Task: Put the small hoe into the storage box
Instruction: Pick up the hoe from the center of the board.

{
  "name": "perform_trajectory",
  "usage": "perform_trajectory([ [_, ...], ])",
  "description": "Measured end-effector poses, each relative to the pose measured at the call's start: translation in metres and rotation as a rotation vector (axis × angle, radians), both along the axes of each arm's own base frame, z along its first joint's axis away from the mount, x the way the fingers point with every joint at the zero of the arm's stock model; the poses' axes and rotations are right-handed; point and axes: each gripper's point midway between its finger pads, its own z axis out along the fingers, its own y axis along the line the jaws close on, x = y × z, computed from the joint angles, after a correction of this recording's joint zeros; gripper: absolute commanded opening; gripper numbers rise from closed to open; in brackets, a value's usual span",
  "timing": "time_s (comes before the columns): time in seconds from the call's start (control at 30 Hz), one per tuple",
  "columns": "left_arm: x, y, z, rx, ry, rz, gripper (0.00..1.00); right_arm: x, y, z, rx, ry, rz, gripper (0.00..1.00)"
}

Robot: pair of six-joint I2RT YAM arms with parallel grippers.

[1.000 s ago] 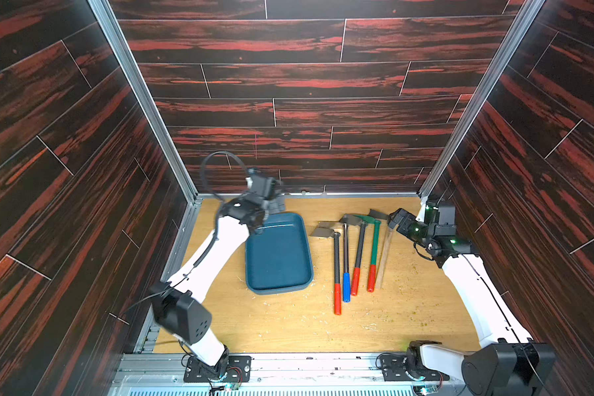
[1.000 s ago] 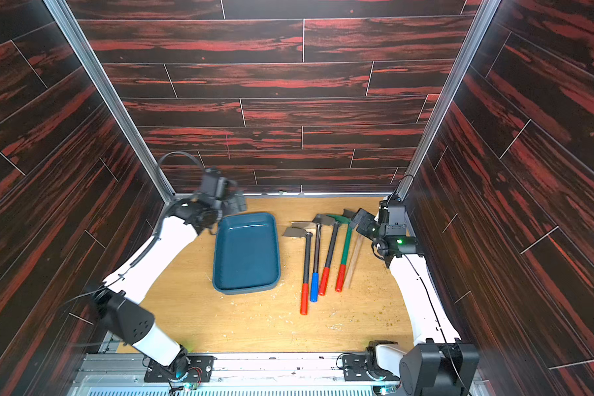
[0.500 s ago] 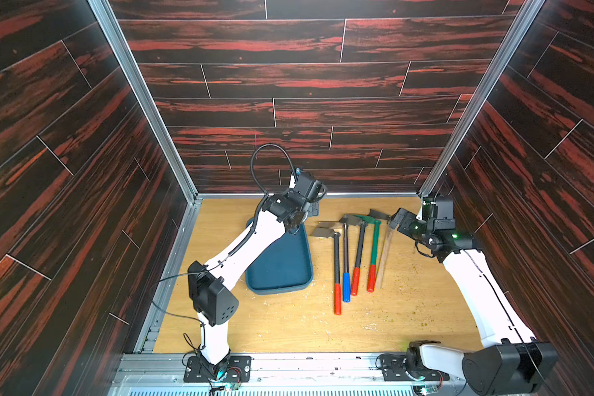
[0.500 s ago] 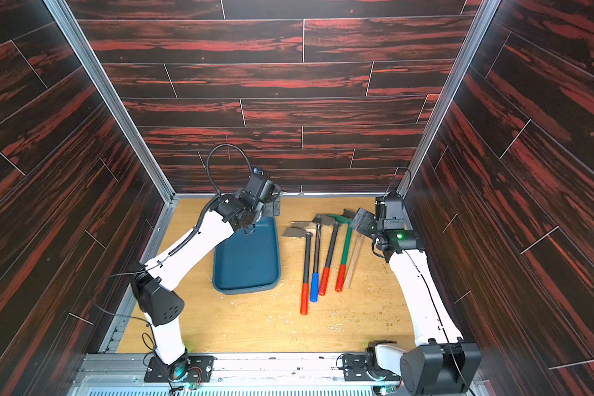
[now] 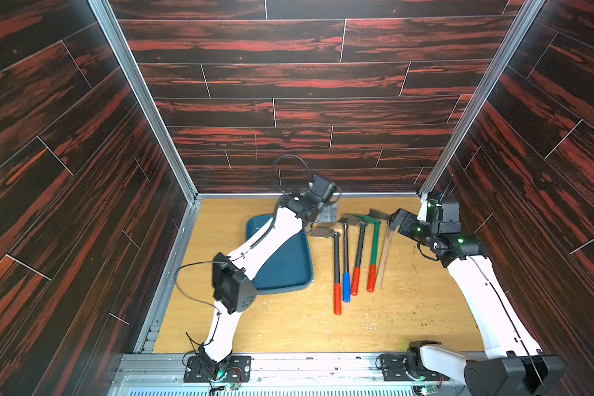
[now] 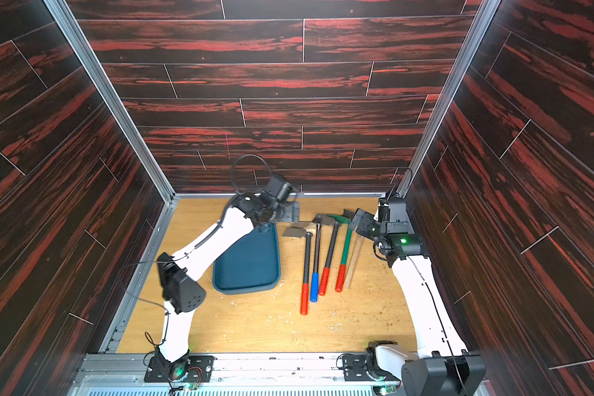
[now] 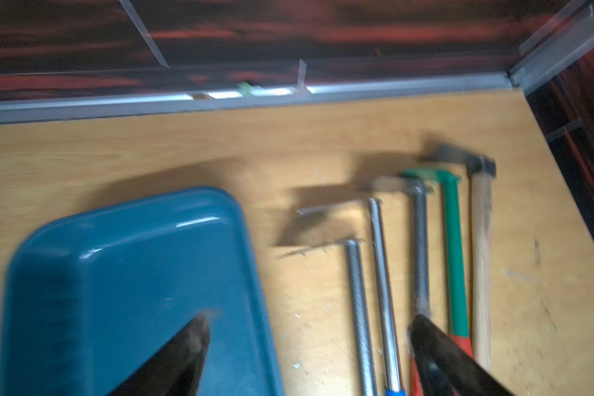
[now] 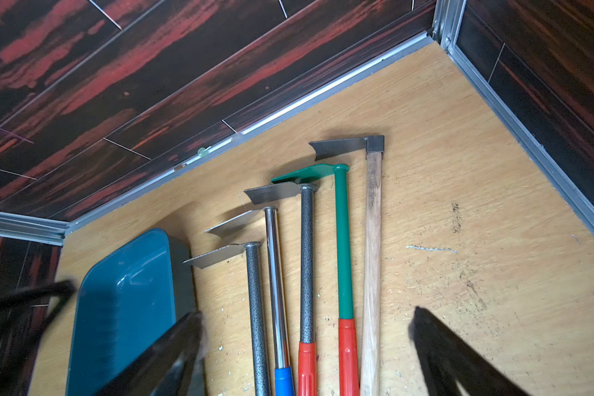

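Your left gripper (image 7: 309, 320), spread wide, has swung across the glossy teal plastic storage box (image 5: 288, 271) toward five small metal-bladed hoes (image 5: 359, 253) lying beside it. Your right gripper (image 8: 306, 313) gapes wide near their blades.

Lab robot test cell. Aluminium-profile frame (image 5: 144, 99) boxing in wood-grain wall panels (image 5: 288, 79); plywood benchtop (image 5: 391, 319); arm base plates (image 5: 216, 368) bolted to slotted rail (image 5: 306, 366) at front edge.

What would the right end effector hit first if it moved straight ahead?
Probably the middle hoe: its speckled handle lies between the right end effector's open jaws, though depth is unclear.
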Motion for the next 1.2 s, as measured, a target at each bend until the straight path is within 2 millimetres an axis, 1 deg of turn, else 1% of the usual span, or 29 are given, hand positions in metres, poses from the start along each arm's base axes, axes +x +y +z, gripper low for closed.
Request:
perform_trajectory([
  [0.03, -0.002, -0.011, -0.006, -0.002, 0.014, -0.015, 0.82, -0.001, 0.0, -0.001, -0.003, 0.004, 0.0, 0.98],
  [0.1, -0.007, -0.026, -0.016, -0.012, 0.045, -0.033, 0.75, -0.003, -0.001, -0.002, -0.008, 0.011, -0.004, 0.97],
  [0.13, -0.011, -0.035, -0.024, -0.013, 0.067, -0.047, 0.74, -0.005, -0.002, -0.002, -0.012, 0.016, -0.007, 0.96],
  [0.2, -0.017, -0.046, -0.038, -0.01, 0.108, -0.061, 0.7, -0.007, -0.003, -0.004, -0.018, 0.025, -0.01, 0.96],
  [0.23, -0.018, -0.05, -0.044, -0.009, 0.124, -0.064, 0.66, -0.009, -0.003, -0.004, -0.02, 0.03, -0.013, 0.96],
  [0.27, -0.019, -0.052, -0.051, -0.006, 0.141, -0.06, 0.65, -0.01, -0.004, -0.004, -0.023, 0.031, -0.015, 0.95],
  [0.4, -0.02, -0.051, -0.066, 0.006, 0.19, -0.044, 0.63, -0.013, -0.007, -0.001, -0.029, 0.026, -0.024, 0.95],
  [0.47, -0.022, -0.05, -0.068, 0.0, 0.209, -0.036, 0.62, -0.014, -0.007, 0.0, -0.032, 0.022, -0.027, 0.95],
  [0.57, -0.025, -0.052, -0.069, -0.026, 0.23, -0.024, 0.57, -0.014, -0.008, 0.0, -0.033, 0.022, -0.03, 0.95],
  [0.73, -0.028, -0.057, -0.077, -0.052, 0.269, -0.013, 0.57, -0.015, -0.008, -0.001, -0.034, 0.025, -0.03, 0.95],
  [0.83, -0.028, -0.063, -0.09, -0.053, 0.294, -0.01, 0.57, -0.015, -0.008, -0.001, -0.033, 0.025, -0.029, 0.94],
  [1.07, -0.027, -0.07, -0.132, -0.017, 0.356, -0.003, 0.57, -0.015, -0.008, -0.001, -0.034, 0.028, -0.028, 0.93],
  [1.2, -0.025, -0.072, -0.143, -0.006, 0.367, -0.001, 0.56, -0.015, -0.008, -0.002, -0.036, 0.029, -0.026, 0.92],
])
